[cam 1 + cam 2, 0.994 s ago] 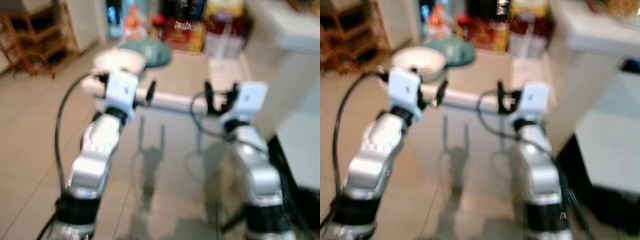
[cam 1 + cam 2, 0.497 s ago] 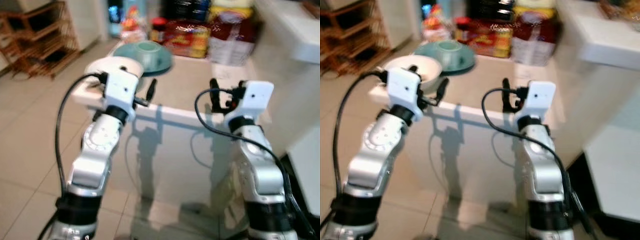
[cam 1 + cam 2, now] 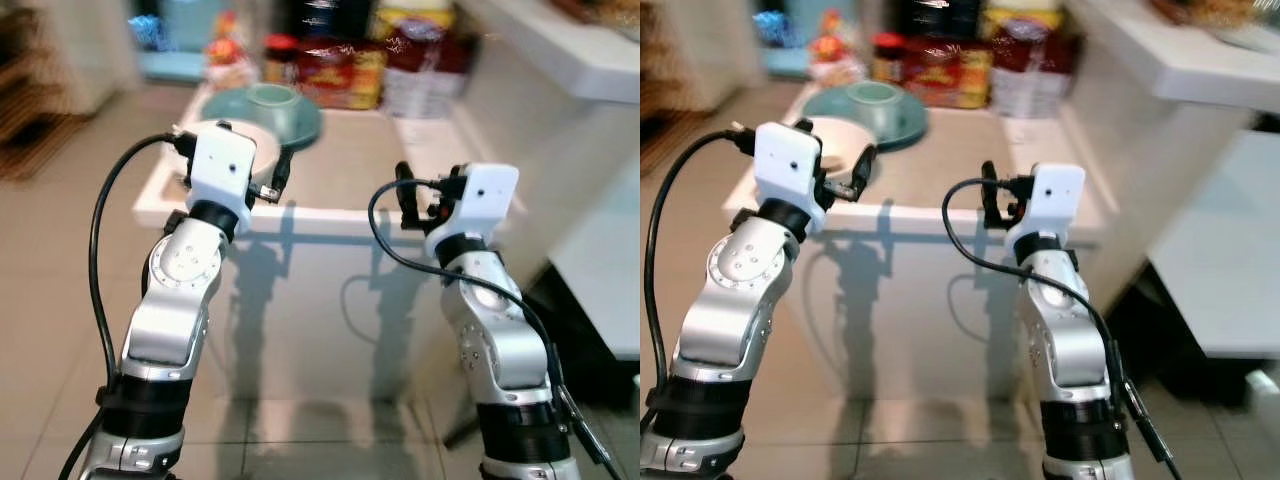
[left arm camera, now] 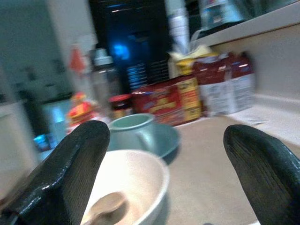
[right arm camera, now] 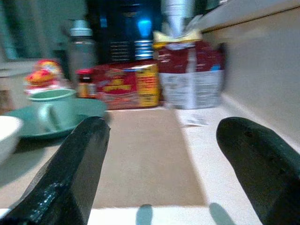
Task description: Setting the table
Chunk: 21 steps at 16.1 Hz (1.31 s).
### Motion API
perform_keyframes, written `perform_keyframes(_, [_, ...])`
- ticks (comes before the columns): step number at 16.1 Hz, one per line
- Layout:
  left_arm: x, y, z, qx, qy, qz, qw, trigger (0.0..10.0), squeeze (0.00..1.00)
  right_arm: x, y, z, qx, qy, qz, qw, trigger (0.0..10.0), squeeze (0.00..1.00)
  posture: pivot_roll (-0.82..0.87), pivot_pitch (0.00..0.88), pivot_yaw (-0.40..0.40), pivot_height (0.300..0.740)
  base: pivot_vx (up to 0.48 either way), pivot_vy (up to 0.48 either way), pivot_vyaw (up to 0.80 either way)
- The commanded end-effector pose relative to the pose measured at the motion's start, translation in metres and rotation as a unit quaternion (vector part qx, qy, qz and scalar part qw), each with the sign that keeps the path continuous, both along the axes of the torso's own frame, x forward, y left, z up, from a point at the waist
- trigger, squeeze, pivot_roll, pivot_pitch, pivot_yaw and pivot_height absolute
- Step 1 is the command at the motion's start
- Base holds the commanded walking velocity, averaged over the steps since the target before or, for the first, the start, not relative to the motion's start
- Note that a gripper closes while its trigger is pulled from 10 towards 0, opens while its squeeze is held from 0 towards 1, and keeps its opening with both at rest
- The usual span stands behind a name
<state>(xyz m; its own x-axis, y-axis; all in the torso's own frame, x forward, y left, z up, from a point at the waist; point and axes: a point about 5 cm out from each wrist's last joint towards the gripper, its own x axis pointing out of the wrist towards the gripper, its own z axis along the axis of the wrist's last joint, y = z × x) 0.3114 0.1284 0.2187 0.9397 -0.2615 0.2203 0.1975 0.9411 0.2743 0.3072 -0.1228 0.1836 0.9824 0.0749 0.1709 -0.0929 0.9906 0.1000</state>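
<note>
White bowl with spoon just ahead of left end effector; fingers spread wide, empty.

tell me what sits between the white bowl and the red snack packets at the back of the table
The green plate with a green cup on it lies between the white bowl and the red snack packets, clearest in the left wrist view.

A floor of pale beige tiles with thin grout lines is seen across the lower part of the room. A low white table with a tan top is set in the middle, its front face crossed by soft shadows. A white counter is seen at the right, with a lower white surface beneath it. The far end is dim, lit by a blue glow.
</note>
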Motion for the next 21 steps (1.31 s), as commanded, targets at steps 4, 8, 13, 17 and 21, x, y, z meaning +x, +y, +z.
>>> perform_keyframes(4, [0.002,-0.01,0.003,0.006,-0.005,-0.017,1.0,10.0,0.0,0.001,-0.009,0.0,-0.004,0.003,-0.015,1.0,10.0,0.0,0.08,0.0,-0.044,0.74,0.0,0.476,-0.8])
perform_keyframes(8, [0.003,-0.007,0.005,0.007,-0.01,-0.01,1.0,10.0,0.0,0.001,-0.009,0.001,-0.005,0.001,-0.012,1.0,10.0,0.0,0.08,0.0,-0.048,0.74,0.0,0.476,-0.8])
perform_keyframes(13, [0.005,-0.003,0.01,0.002,-0.021,0.004,1.0,10.0,0.0,0.002,-0.006,0.014,-0.004,-0.025,0.013,1.0,10.0,0.0,0.08,0.0,-0.048,0.74,0.0,0.476,-0.45])
perform_keyframes(17, [0.006,0.0,0.013,0.001,-0.026,0.012,1.0,10.0,0.0,0.002,-0.004,0.022,-0.05,-0.031,0.042,0.997,10.0,0.0,0.08,0.0,-0.052,0.74,0.0,0.476,0.2])
perform_keyframes(21, [0.006,0.001,0.016,0.004,-0.033,0.011,0.999,10.0,0.0,0.004,-0.016,0.029,-0.027,-0.037,0.025,0.999,10.0,0.0,0.08,0.0,-0.051,0.74,0.0,0.476,0.4])
